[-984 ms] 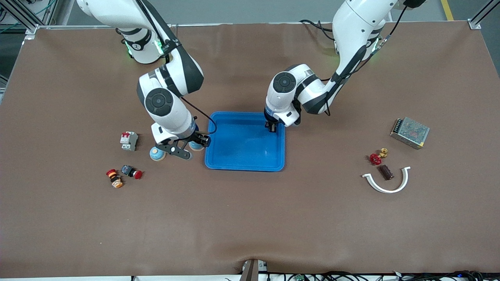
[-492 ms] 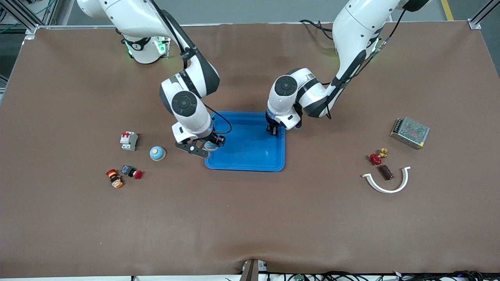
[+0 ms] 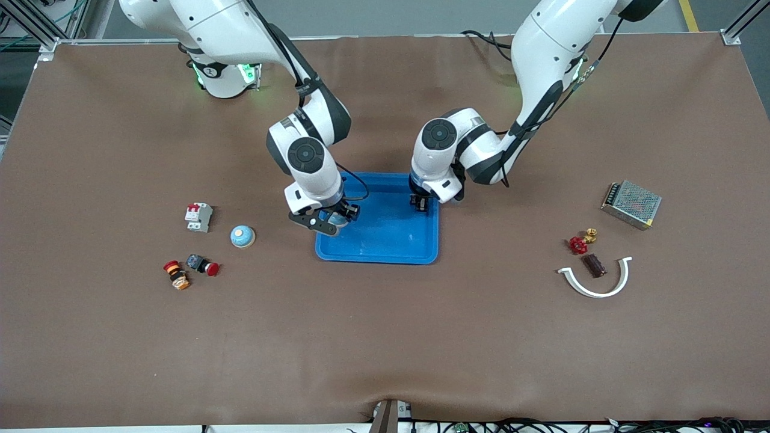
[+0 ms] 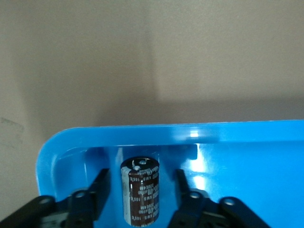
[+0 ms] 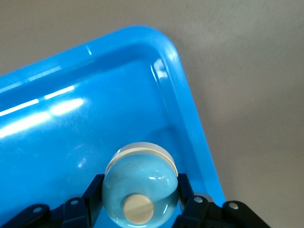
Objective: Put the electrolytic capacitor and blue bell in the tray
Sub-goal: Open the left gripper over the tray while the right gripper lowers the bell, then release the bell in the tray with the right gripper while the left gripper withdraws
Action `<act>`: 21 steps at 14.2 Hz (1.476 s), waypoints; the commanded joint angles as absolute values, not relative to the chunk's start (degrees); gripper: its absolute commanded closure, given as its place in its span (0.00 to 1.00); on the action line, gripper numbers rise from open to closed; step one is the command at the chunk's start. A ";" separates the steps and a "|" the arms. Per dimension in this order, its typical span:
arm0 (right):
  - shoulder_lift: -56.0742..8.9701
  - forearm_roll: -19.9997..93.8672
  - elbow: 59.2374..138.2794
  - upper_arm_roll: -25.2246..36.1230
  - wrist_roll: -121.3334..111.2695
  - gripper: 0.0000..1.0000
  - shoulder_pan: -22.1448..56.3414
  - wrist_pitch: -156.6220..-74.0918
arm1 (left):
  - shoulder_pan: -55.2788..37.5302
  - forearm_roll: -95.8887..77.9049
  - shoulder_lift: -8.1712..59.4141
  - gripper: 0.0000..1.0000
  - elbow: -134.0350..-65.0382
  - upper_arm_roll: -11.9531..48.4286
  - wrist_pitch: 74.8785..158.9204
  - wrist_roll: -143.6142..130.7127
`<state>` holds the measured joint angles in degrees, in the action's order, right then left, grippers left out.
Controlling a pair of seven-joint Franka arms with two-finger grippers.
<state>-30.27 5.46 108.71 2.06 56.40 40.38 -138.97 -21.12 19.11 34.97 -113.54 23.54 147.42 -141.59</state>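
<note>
The blue tray (image 3: 385,249) lies mid-table. A dark brown electrolytic capacitor (image 4: 142,190) rests inside one tray corner (image 4: 190,130), and my left gripper (image 3: 419,201) (image 4: 141,178) stands open around it with a gap on each side. The hand hides the capacitor in the front view. My right gripper (image 3: 337,218) (image 5: 140,183) is shut on a pale blue bell (image 5: 137,185) with a cream button. It hangs over the tray floor (image 5: 71,133), just inside the rim at the right arm's end.
A second blue bell (image 3: 242,236), a circuit breaker (image 3: 198,216) and two red push buttons (image 3: 203,264) lie toward the right arm's end. A mesh power supply (image 3: 631,204), red valve knob (image 3: 578,245), brown cylinder (image 3: 594,265) and white curved piece (image 3: 566,272) lie toward the left arm's end.
My right arm carried the bell from the table beside the second bell to over the tray. My left gripper opened and let go of the capacitor in the tray corner.
</note>
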 commanded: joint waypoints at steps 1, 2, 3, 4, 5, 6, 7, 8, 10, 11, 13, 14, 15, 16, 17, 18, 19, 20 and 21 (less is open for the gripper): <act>-29.62 5.98 110.21 2.90 59.32 0.48 42.97 -139.57 | -21.27 20.92 35.33 0.00 -112.06 23.29 148.19 -143.09; -29.62 5.98 110.39 2.90 59.76 0.48 43.67 -139.57 | -21.18 20.92 35.16 0.00 -111.80 23.38 147.57 -143.17; -29.62 5.98 110.74 2.90 59.94 0.48 43.86 -139.57 | -21.09 20.92 35.16 0.00 -111.10 23.38 146.26 -143.09; -29.62 5.98 111.00 2.90 60.03 0.48 44.29 -139.66 | -21.09 20.48 35.16 0.00 -109.88 23.47 144.42 -143.09; -29.62 5.98 111.18 2.90 60.03 0.48 44.91 -139.75 | -21.01 20.30 35.16 0.00 -108.73 23.47 142.84 -143.00; -29.79 5.98 111.18 2.90 60.03 0.48 45.26 -139.75 | -21.01 20.13 34.98 0.00 -108.11 23.55 141.69 -142.91; -29.79 5.98 111.18 2.90 60.12 0.47 45.35 -139.66 | -20.92 20.13 34.81 0.00 -107.76 23.64 141.16 -142.82; -29.88 5.98 111.18 2.90 60.12 0.47 45.53 -139.66 | -20.83 20.13 34.28 0.00 -107.75 23.64 140.54 -142.65; -30.23 5.89 111.18 2.90 60.55 0.47 46.66 -139.75 | -19.61 20.13 33.49 0.00 -107.67 23.90 139.14 -141.34; -30.50 5.80 111.09 2.90 60.56 0.47 47.10 -140.01 | -18.99 19.87 33.31 0.00 -107.75 24.25 138.17 -139.68; -30.85 5.63 111.01 2.90 60.56 0.45 47.29 -140.18 | -15.84 19.43 32.70 0.00 -107.75 26.35 136.50 -136.51; -30.85 5.45 110.83 2.90 60.56 0.44 47.37 -140.19 | -13.56 19.34 32.61 0.00 -107.75 28.28 135.36 -134.49; -30.85 5.28 110.83 2.99 60.56 0.45 47.37 -140.19 | -10.75 19.34 32.61 0.00 -107.75 30.48 134.05 -132.47; -30.85 5.10 110.83 3.08 60.38 0.43 47.37 -140.10 | -7.76 19.34 32.61 0.00 -107.75 32.85 133.60 -129.93; -30.76 4.40 110.57 3.08 60.38 0.40 47.29 -139.92 | -4.95 19.34 32.61 0.00 -107.75 34.61 132.72 -127.29; -30.76 3.96 110.13 3.16 60.47 0.29 47.11 -139.92 | -2.57 19.42 32.52 0.00 -107.75 36.19 131.58 -124.48; -31.28 3.96 109.26 3.16 60.47 0.03 46.76 -140.10 | -0.55 19.42 32.52 0.00 -107.75 36.99 130.79 -121.84; -31.90 3.96 108.47 3.25 60.38 0.00 46.58 -140.18 | 1.04 19.42 32.61 0.00 -107.75 37.35 130.17 -119.21; -31.90 3.87 107.94 3.25 60.38 0.00 46.58 -140.19 | 2.01 19.42 32.61 0.00 -107.75 37.27 129.91 -116.74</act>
<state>-30.77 5.08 110.08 2.99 59.68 46.57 -140.09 -0.53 19.12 33.54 -107.26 36.04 131.56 -120.92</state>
